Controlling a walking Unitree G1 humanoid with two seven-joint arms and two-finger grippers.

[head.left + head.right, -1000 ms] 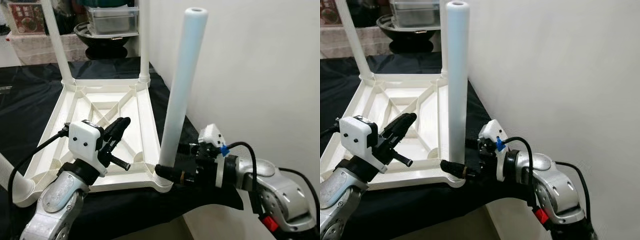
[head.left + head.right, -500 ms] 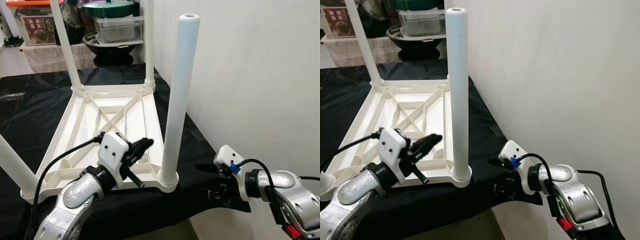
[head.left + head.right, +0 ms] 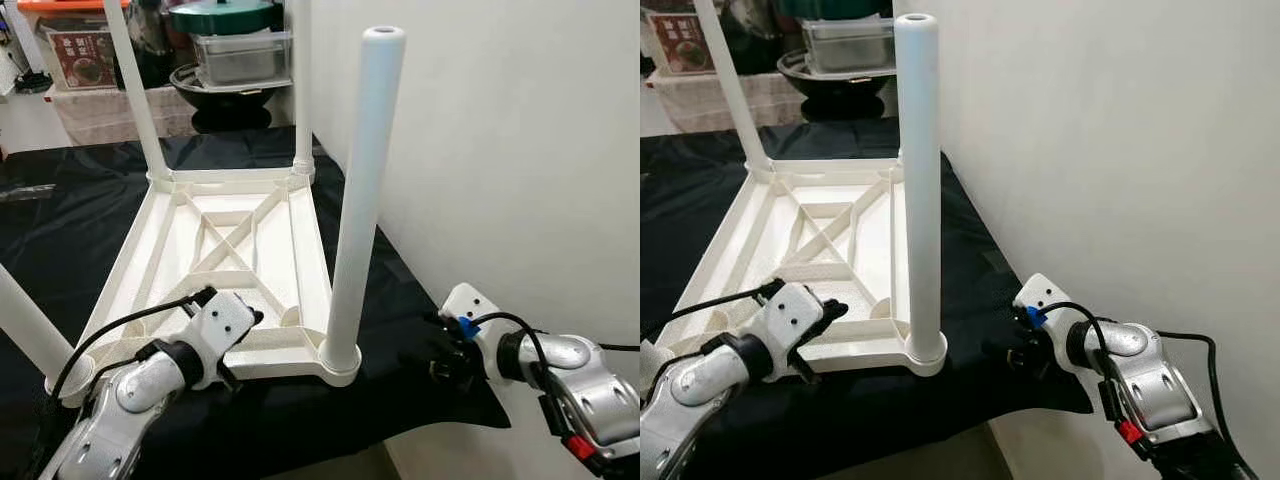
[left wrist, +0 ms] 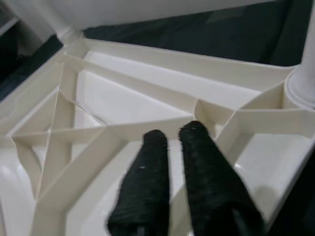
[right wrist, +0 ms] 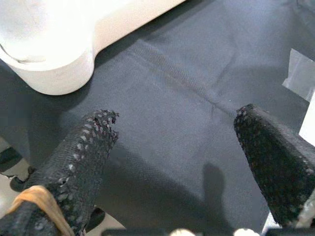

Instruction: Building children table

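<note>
Table [image 3: 235,270] upside down, near leg [image 3: 362,200] seated | my right gripper [image 5: 182,147] has let go, fingers apart, backed off | left gripper [image 4: 179,172] together over frame | leg fitted.

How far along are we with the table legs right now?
The upside-down table top has legs standing in all four corners, including the near leg and the one at the near left. Nothing is in hand: the right pincer is open over the black cloth, the left pincer shut above the ribs. Left: turning it upright.
</note>
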